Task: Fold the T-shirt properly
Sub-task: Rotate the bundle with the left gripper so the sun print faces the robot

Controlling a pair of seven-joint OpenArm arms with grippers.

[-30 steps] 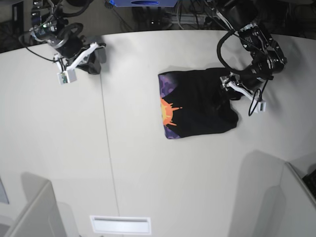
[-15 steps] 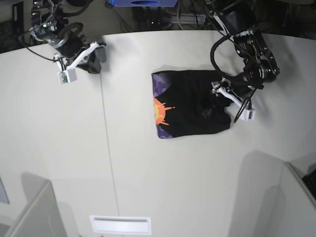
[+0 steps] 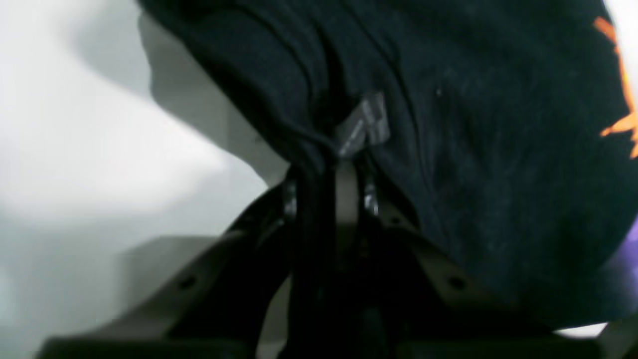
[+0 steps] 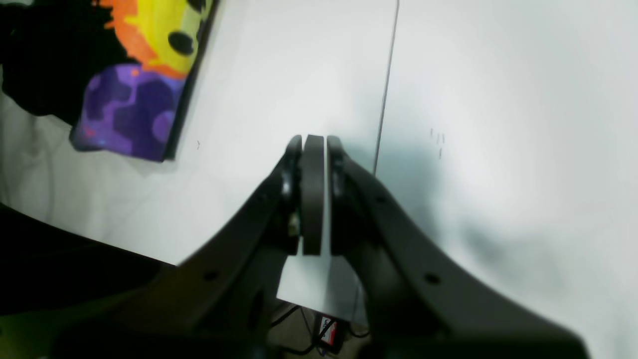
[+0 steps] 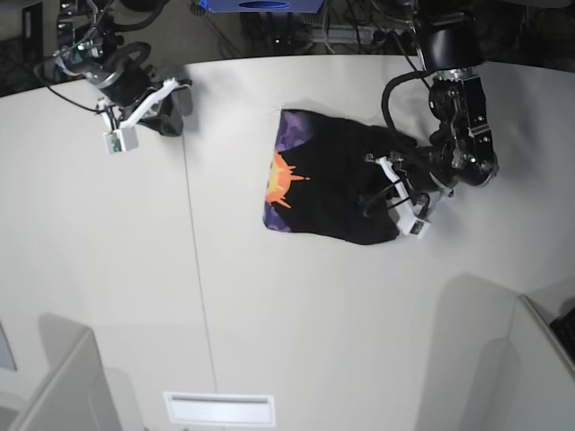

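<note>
Though the view blurs, the left gripper [image 3: 326, 192] apparently pinches the T-shirt [image 5: 337, 180].

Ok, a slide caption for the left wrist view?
Left gripper shut on bunched black T-shirt near its neck label, above the white table.

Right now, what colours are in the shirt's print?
Purple, orange and yellow on the shirt; right wrist view.

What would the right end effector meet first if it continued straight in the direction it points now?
Probably only the bare table. The right end effector is shut, empty, and aims along the white surface near its seam. The T-shirt lies off to the side, though depth is unclear.
</note>
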